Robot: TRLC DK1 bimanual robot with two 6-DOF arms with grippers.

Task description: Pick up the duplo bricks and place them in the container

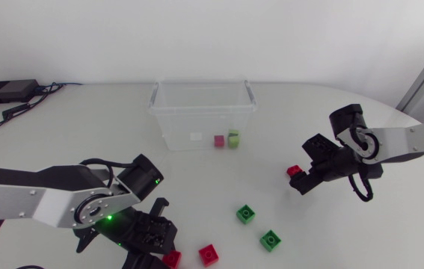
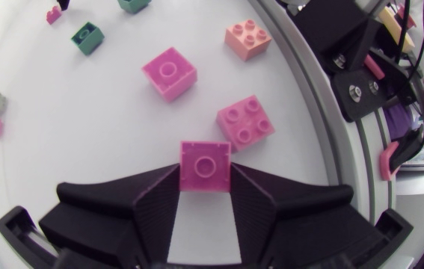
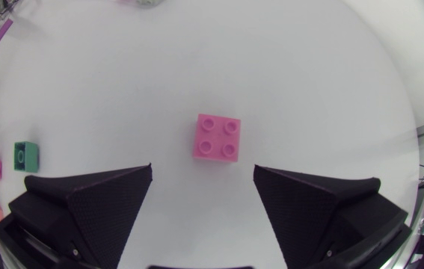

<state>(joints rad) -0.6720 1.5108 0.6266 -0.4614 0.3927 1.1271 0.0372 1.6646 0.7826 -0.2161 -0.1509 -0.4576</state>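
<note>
Clamped from both sides at the left gripper's (image 2: 205, 179) fingertips: four-stud red brick (image 2: 205, 163), upside down, square, no long axis, well in front of the container (image 1: 154, 96). Right gripper (image 3: 203, 175) spread wide; just ahead of its gap, four-stud red brick (image 3: 217, 137), flat, studs up, off the container's right corner

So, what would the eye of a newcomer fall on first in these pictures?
First the left end effector, shut on a red brick near the edge of the table. Then the right end effector, open, with a second red brick just ahead of it, and the clear container at the back with a green brick inside.
</note>
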